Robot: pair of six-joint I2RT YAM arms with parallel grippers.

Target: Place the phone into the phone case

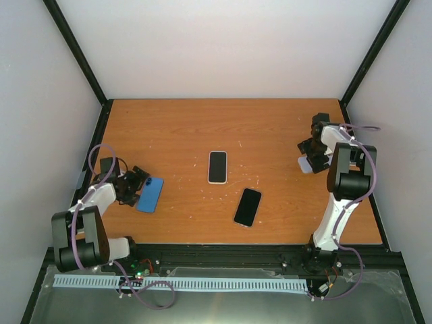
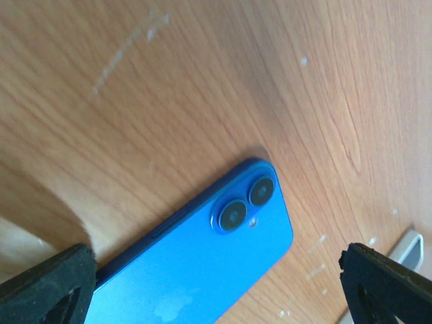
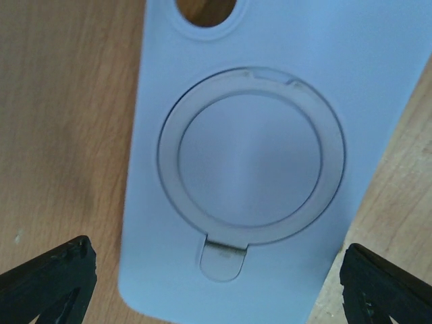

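Note:
A blue phone (image 1: pixel 150 194) lies back up on the wooden table at the left. In the left wrist view the blue phone (image 2: pixel 202 263) shows its two camera lenses. My left gripper (image 1: pixel 135 183) is open just above it; the left gripper (image 2: pixel 216 290) has its black fingertips (image 2: pixel 47 287) spread to either side of the phone. A pale lavender phone case (image 1: pixel 306 164) lies at the right. The case (image 3: pixel 250 162) shows a round ring stand and a camera cut-out. My right gripper (image 1: pixel 312 152) is open over it; the right gripper (image 3: pixel 216 290) has its fingers wide on both sides.
A phone with a pale rim (image 1: pixel 217 167) lies screen up at the table's middle. A black phone (image 1: pixel 248 206) lies nearer the front edge. A pale rim (image 2: pixel 412 246) shows at the right of the left wrist view. White walls enclose the table.

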